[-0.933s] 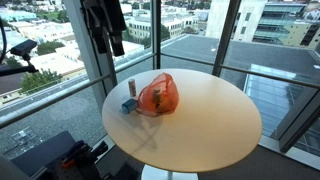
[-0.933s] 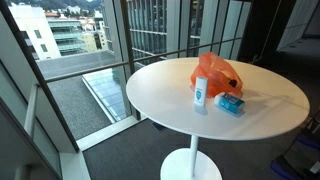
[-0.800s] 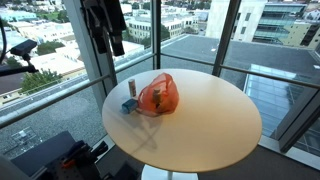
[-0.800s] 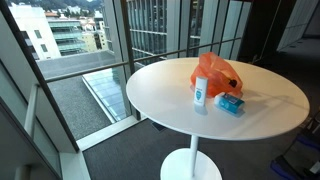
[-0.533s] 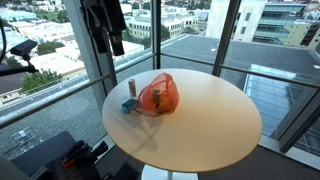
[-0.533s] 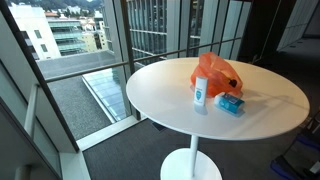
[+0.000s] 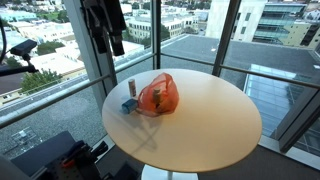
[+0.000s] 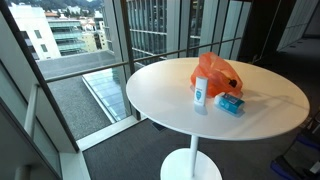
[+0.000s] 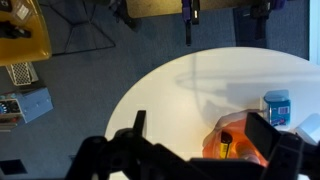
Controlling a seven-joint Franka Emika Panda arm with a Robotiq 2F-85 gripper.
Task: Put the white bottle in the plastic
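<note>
The white bottle [image 8: 201,92] stands upright on the round white table [image 8: 170,95], next to the orange plastic bag [image 8: 220,74]. Both also show in an exterior view: the bottle [image 7: 131,88] and the bag [image 7: 158,95]. My gripper [image 9: 200,130] is open and empty, high above the table, looking down on the bag [image 9: 245,140]. A small dark bottle with a yellow label [image 9: 226,148] lies in the bag. The white bottle is only a sliver at the wrist view's right edge [image 9: 312,126]. My dark arm [image 7: 105,25] hangs at the top of an exterior view.
A blue box [image 8: 231,104] lies on the table beside the bottle and bag; it shows too in the wrist view [image 9: 276,104]. Glass walls with dark frames [image 7: 215,35] stand close behind the table. Dark equipment [image 7: 60,158] sits on the floor by the table.
</note>
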